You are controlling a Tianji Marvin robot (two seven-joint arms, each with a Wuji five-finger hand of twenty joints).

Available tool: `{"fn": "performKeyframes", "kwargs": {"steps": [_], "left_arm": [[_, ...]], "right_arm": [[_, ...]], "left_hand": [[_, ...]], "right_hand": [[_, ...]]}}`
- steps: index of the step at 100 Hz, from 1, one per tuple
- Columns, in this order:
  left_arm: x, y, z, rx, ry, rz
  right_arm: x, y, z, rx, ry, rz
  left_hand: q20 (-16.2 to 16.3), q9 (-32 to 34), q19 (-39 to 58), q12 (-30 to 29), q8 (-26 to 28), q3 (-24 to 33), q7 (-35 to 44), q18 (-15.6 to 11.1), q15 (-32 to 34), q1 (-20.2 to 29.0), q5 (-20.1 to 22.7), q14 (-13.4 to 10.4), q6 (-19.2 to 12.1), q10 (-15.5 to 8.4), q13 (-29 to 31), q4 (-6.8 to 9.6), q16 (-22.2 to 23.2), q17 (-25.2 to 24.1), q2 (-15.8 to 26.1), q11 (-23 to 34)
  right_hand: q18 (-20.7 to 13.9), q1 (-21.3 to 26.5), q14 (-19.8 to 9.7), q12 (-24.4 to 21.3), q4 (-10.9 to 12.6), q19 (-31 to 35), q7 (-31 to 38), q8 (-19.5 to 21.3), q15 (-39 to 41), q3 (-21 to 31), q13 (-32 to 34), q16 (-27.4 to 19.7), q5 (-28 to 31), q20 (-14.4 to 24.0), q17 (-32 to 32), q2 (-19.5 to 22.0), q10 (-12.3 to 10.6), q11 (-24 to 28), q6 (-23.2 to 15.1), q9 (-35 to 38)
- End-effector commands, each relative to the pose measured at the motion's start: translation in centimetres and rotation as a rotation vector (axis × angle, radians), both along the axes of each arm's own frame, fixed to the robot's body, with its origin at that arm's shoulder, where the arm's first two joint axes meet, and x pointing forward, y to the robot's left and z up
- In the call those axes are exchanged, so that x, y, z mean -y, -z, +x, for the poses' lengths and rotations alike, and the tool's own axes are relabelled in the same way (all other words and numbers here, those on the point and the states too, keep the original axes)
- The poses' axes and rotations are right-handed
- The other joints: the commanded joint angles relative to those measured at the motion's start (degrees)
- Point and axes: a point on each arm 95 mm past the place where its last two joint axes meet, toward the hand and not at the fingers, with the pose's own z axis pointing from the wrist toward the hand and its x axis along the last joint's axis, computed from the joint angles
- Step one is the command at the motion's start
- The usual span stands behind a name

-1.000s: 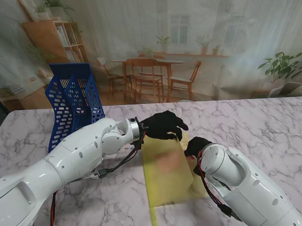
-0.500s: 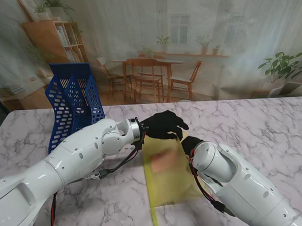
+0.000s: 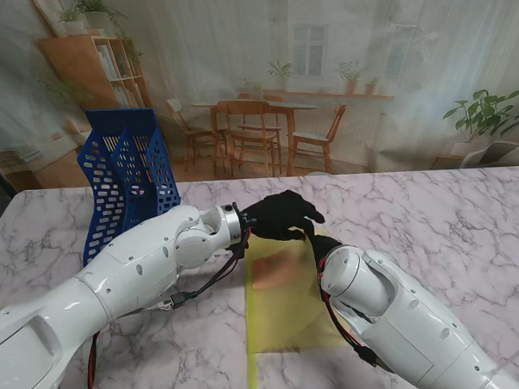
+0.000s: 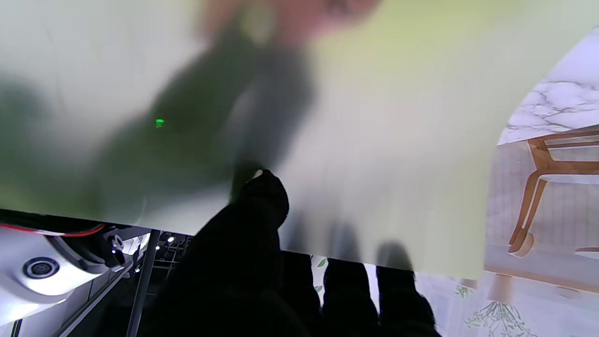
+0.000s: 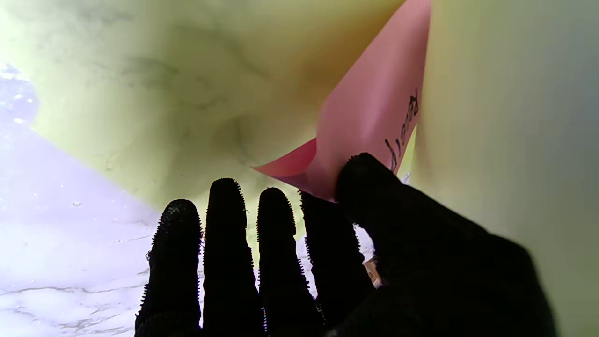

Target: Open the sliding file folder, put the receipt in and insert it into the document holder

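A translucent yellow file folder lies on the marble table in front of me. My left hand grips its far edge and holds the top sheet lifted. My right hand reaches into the folder's far right side, mostly hidden behind its own forearm. In the right wrist view that hand pinches a pink receipt between thumb and forefinger, and the receipt sits between the folder's sheets. The pink receipt shows through the yellow cover. The blue mesh document holder stands at the far left.
The marble table stretches to the right and toward the far edge. My left forearm runs across the table between the document holder and the folder. My right forearm covers the folder's right side.
My right hand has pushed left and farther under the folder's cover, carrying the pink receipt deeper in. The folder's near end has shifted slightly left. My left hand has stayed put.
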Motion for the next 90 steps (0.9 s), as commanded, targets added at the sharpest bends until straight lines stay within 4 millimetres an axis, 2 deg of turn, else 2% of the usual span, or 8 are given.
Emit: {"fn": "performKeyframes", "kwargs": {"steps": [1, 20, 46, 59, 63, 65, 68, 90], "left_arm": [[0.3, -0.1, -0.1, -0.003, 0.004, 0.005], [0.4, 0.0, -0.2, -0.006, 0.004, 0.002], [0.5, 0.2, -0.3, -0.012, 0.003, -0.001], [0.5, 0.2, -0.3, -0.011, 0.004, 0.000], [0.5, 0.2, -0.3, -0.010, 0.005, 0.001], [0.4, 0.2, -0.3, -0.010, 0.005, 0.001], [0.4, 0.2, -0.3, -0.010, 0.005, 0.000], [0.1, 0.2, -0.3, -0.003, 0.009, 0.003]], "right_arm": [[-0.8, -0.1, -0.2, -0.007, -0.009, 0.015], [-1.3, 0.0, -0.5, -0.010, -0.021, 0.017], [-1.6, 0.1, -0.9, -0.017, -0.037, 0.040], [-1.4, 0.1, -1.1, -0.018, -0.045, 0.043], [-1.2, 0.0, -1.2, -0.017, -0.044, 0.044], [-1.1, 0.0, -1.2, -0.016, -0.046, 0.042], [-0.9, -0.1, -1.3, -0.016, -0.048, 0.038], [0.3, -0.4, -2.0, -0.021, -0.038, 0.050]], "left_hand": [[-0.5, 0.8, -1.1, 0.6, 4.5, 2.5, 19.9, -0.9, 0.4, 4.1, 8.7, 0.1, -2.4, 0.2, 0.5, 4.59, 0.6, -0.8, 8.3, -0.1], [-0.6, 0.8, -1.2, 0.7, 4.5, 2.4, 19.9, -0.8, 0.4, 4.1, 8.8, 0.1, -2.4, 0.2, 0.5, 4.56, 0.6, -0.9, 8.2, -0.1], [-0.6, 0.8, -1.2, 0.7, 4.4, 2.5, 19.9, -0.7, 0.3, 4.1, 8.8, 0.2, -2.2, 0.3, 0.5, 4.56, 0.7, -0.9, 8.2, -0.2], [-0.6, 0.8, -1.3, 0.7, 4.4, 2.5, 19.9, -0.8, 0.3, 4.1, 8.8, 0.1, -2.2, 0.3, 0.5, 4.53, 0.7, -0.9, 8.1, -0.2], [-0.6, 0.9, -1.3, 0.7, 4.4, 2.4, 19.9, -0.8, 0.3, 4.1, 8.8, 0.2, -2.2, 0.3, 0.5, 4.51, 0.7, -0.9, 8.2, -0.1], [-0.6, 0.9, -1.3, 0.7, 4.4, 2.4, 19.9, -0.8, 0.3, 4.1, 8.8, 0.2, -2.2, 0.3, 0.5, 4.52, 0.7, -0.9, 8.2, -0.2], [-0.6, 0.9, -1.3, 0.7, 4.4, 2.5, 19.9, -0.8, 0.4, 4.1, 8.8, 0.2, -2.2, 0.3, 0.5, 4.53, 0.7, -0.9, 8.2, -0.1], [-0.6, 0.9, -1.3, 0.7, 4.5, 2.6, 20.1, -0.9, 0.4, 4.1, 8.7, 0.2, -2.3, 0.3, 0.5, 4.54, 0.7, -0.8, 8.3, -0.1]], "right_hand": [[-1.0, 1.6, -1.0, -0.3, 0.7, -0.4, 1.9, -0.2, 1.7, 0.3, -1.5, 0.5, -0.9, 0.9, -1.0, 2.3, 0.1, -0.1, -2.0, -1.6], [-0.9, 1.1, -1.4, -0.4, 0.6, -1.1, 1.3, -0.9, 1.6, -1.2, -1.9, 0.5, -1.2, 0.8, -1.6, 3.3, -0.2, -0.1, -2.7, -2.1], [-0.6, 1.1, -2.0, -0.7, 0.8, -2.8, -2.8, -5.6, 1.2, -4.2, -2.8, 0.5, 2.1, 1.0, -2.8, 4.0, -0.5, -0.6, -5.7, -3.1], [-0.8, -5.1, -1.8, -0.9, 2.2, -3.5, -17.3, -13.0, 0.6, -6.5, -3.9, 0.6, 0.3, 1.7, -3.4, 5.6, -0.6, -1.9, -3.7, -5.3], [-0.9, -7.8, -1.8, -0.8, 3.7, -3.9, -24.1, -11.3, 0.4, -6.5, -4.3, 0.7, 0.5, 2.2, -3.6, 6.2, -0.6, -2.2, -2.6, -5.9], [-0.9, -10.5, -1.7, -0.9, 5.8, -4.0, -29.1, -7.7, 0.2, -5.6, -4.5, 0.8, 0.9, 2.4, -3.7, 6.5, -0.6, -2.5, -1.8, -6.4], [-0.9, -12.5, -1.7, -1.0, 7.5, -4.1, -32.0, -6.2, 0.0, -5.4, -4.8, 0.7, 0.2, 2.6, -3.8, 6.5, -0.6, -2.8, -1.2, -7.1], [-1.0, -19.1, -2.1, -4.0, 7.7, -4.1, -43.5, -7.4, -1.7, -11.8, -6.7, 0.6, -8.9, 3.7, -4.6, 7.1, -0.3, -6.9, 0.9, -11.6]]}}
